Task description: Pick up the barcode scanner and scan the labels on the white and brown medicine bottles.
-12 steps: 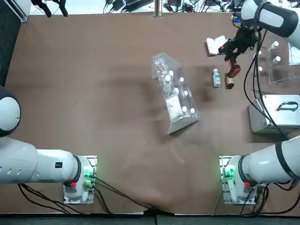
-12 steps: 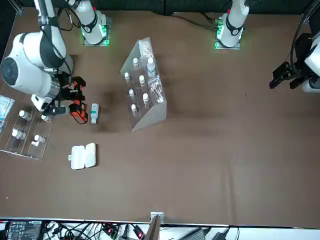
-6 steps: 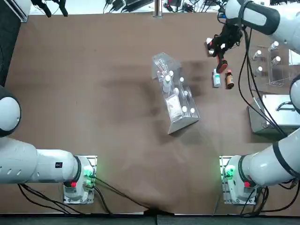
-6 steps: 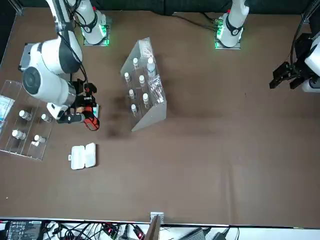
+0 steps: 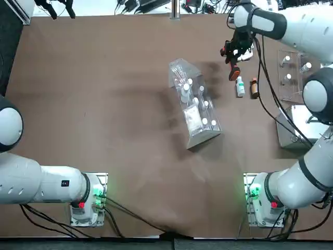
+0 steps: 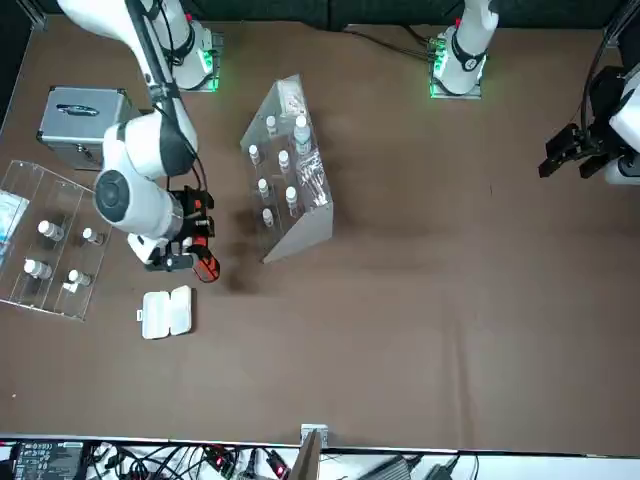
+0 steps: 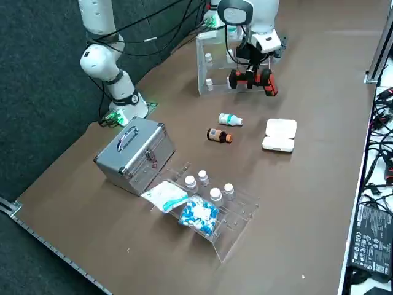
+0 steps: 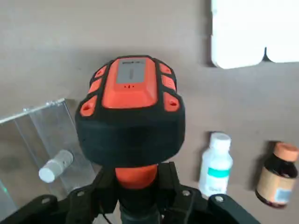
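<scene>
Fingers (image 8: pixel 108 186) of the right gripper (image 8: pixel 136 187) are clamping on the handle of the barcode scanner (image 8: pixel 130 112), whose black and orange head is hiding part of the grip in the right wrist view. In the top view the scanner is hanging in the upper right of the frame, its head showing just beside the white bottle (image 5: pixel 240 87). The brown bottle (image 5: pixel 254 88) is lying near the white one, slightly right of it. Both are resting on their sides in the upper middle of the right side view, caps pointing to the right, the brown one's label facing up; the lettering is too small to read. In the front view the bottles are not showing, and the right arm (image 6: pixel 150 150) is covering that stretch of table at the left.

The white case (image 7: pixel 279 135) is lying open right of the bottles in the right side view; the arm is partly hiding it in the top view. The metal box (image 7: pixel 135 153) is standing left of centre in the side view, the arm covering part of it from overhead. Behind the gripper there, the angled vial rack (image 7: pixel 206 55) is staying partly out of sight, while another clear rack (image 7: pixel 230 230) is sitting lower centre, partly covered by a bag of blue and white pieces (image 7: pixel 199 215).
</scene>
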